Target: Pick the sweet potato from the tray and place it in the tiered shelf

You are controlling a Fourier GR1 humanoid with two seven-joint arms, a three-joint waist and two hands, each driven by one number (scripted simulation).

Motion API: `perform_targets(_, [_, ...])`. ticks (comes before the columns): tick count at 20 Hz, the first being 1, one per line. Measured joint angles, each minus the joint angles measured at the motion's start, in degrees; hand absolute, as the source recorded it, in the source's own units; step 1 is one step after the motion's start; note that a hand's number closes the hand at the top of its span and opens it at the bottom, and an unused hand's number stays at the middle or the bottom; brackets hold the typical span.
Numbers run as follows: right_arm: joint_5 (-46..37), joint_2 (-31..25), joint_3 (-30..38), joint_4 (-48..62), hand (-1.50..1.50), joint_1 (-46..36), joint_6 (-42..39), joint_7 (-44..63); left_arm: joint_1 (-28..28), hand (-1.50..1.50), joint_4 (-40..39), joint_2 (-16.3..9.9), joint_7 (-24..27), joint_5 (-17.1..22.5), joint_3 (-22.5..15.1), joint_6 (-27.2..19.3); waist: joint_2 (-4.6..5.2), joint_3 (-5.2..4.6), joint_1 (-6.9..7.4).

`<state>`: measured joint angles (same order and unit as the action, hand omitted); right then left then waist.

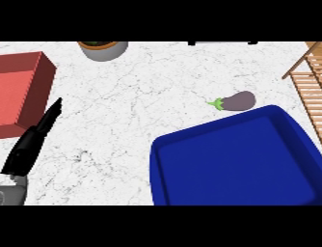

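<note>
One hand only shows for me: the left hand (30, 144) at lower left, fingers straight, holding nothing. The blue tray (165, 159) looks bare; no sweet potato visible, only an eggplant (236, 101) on the tabletop, lying across, far right toward the tiered shelf (320, 91).

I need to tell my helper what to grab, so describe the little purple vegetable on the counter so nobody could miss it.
Start at the big blue tray at the lower right of the white marble counter. Just beyond its far rim, lying on the bare marble and not in the tray, is a small eggplant. It is the only dull purple thing there, with a bright green stem cap at its left end.
</note>
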<state>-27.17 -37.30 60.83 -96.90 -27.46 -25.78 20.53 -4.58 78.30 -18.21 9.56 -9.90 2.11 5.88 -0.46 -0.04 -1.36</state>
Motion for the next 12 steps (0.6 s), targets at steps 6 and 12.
perform_targets(6, [9.62,-8.87,13.44,7.45,-1.5,7.17,-11.28,0.38,-0.29,0.0,0.5,-0.06,-0.69,0.18,0.79,0.03,-0.01,0.05,-0.57])
perform_targets(12, [16.93,-16.31,25.89,18.9,-1.5,16.05,-19.96,-5.15,0.72,0.0,0.89,0.82,0.3,-0.73,0.3,-0.37,0.1,0.07,-0.35])
